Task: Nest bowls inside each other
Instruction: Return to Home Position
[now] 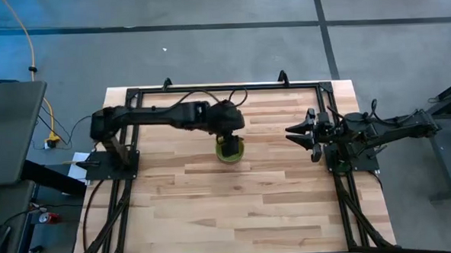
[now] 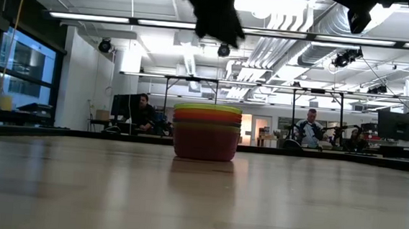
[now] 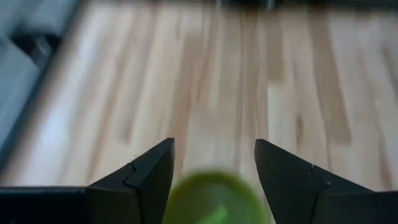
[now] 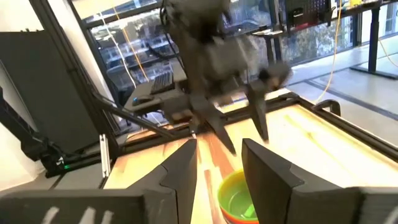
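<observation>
The bowls stand nested in one stack (image 1: 232, 152) near the middle of the table, resting on the bottom bowl's base. In the low view the stack (image 2: 206, 133) shows a green rim on top, orange and yellow bands under it and a pink-red wall below. My left gripper (image 1: 228, 144) hangs open straight above the stack, well clear of it (image 2: 218, 25). In the left wrist view the green top bowl (image 3: 211, 200) lies below the gap between the fingers (image 3: 214, 146). My right gripper (image 1: 298, 135) waits open at the table's right side, pointing toward the stack (image 4: 217, 146).
A black metal frame (image 1: 208, 87) runs round the wooden table top (image 1: 237, 210), with the arm bases on its left and right sides. Bare wood lies on the near side of the stack. People sit at desks in the room behind (image 2: 308, 129).
</observation>
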{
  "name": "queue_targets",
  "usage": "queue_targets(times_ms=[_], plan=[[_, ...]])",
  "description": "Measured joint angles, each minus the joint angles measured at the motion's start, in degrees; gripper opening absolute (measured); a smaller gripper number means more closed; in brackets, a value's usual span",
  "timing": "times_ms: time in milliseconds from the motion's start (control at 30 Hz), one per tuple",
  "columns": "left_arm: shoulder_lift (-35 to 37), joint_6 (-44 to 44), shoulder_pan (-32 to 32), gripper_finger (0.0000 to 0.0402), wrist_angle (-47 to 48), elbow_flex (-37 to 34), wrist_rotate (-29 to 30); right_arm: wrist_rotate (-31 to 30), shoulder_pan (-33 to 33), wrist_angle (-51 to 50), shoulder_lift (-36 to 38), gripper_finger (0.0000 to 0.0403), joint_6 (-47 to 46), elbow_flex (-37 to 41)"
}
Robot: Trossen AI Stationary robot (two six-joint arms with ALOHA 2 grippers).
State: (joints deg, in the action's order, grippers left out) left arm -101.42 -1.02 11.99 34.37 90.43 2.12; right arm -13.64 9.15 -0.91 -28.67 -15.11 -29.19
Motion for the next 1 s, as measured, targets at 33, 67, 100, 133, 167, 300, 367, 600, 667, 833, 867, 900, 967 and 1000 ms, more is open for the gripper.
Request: queue_targets(times_ms=[33,67,100,133,167,300,367,600,667,833,867,900,967,1000], plan=[[1.2,-0.4,-0.7,0.0211,-1.8,0.0,1.4,-0.1,0.0,-0.1,0.1,0.0119,0.0,0.0],[2.2,-0.7,-1.1,0.0211,-3.3,0.0,2.7,-0.1,0.0,-0.3,0.3,0.0119,0.1,0.0],[3.1,-0.7,-1.4,0.0211,-5.0,0.0,3.9,-0.3,0.0,-0.3,0.3,0.0119,0.1,0.0],[4.2,-0.8,-1.6,0.0211,-5.9,0.0,4.6,-0.3,-0.1,-0.2,0.5,0.0119,0.2,0.0],[5.2,-1.1,-1.6,0.0211,-5.9,0.0,4.8,-0.4,-0.1,-0.2,0.7,0.0119,0.6,0.0],[9.3,-3.2,-1.5,0.0211,-9.1,-1.4,4.3,-0.5,-0.1,-0.2,2.5,0.0119,1.7,0.0],[12.5,-4.1,-1.4,0.0211,-13.8,-5.2,3.3,-0.5,-0.1,-0.2,4.1,0.0119,2.3,0.0],[29.0,0.8,0.2,0.0211,-37.8,-27.6,0.5,0.2,-0.1,2.5,12.4,0.0119,5.8,0.0],[33.0,2.6,0.6,0.0211,-44.5,-33.5,0.9,0.2,-0.1,2.4,14.4,0.0119,6.9,-0.1],[41.2,5.4,1.2,0.0211,-52.2,-44.1,0.9,0.2,-0.1,1.6,17.1,0.0119,10.0,-0.1],[42.5,5.4,1.2,0.0211,-52.4,-45.5,0.4,0.1,-0.1,0.6,17.2,0.0119,10.0,-0.1],[43.7,5.5,1.2,0.0211,-52.6,-46.9,-0.2,-0.1,-0.1,-0.1,17.3,0.0119,10.0,-0.1],[46.0,5.8,1.2,0.0211,-52.3,-49.4,-0.4,-0.3,-0.1,-2.2,17.3,0.0119,9.1,-0.1],[47.0,5.8,1.2,0.0211,-52.4,-50.6,-0.4,-0.3,-0.1,-3.8,17.3,0.0119,8.3,-0.1]])
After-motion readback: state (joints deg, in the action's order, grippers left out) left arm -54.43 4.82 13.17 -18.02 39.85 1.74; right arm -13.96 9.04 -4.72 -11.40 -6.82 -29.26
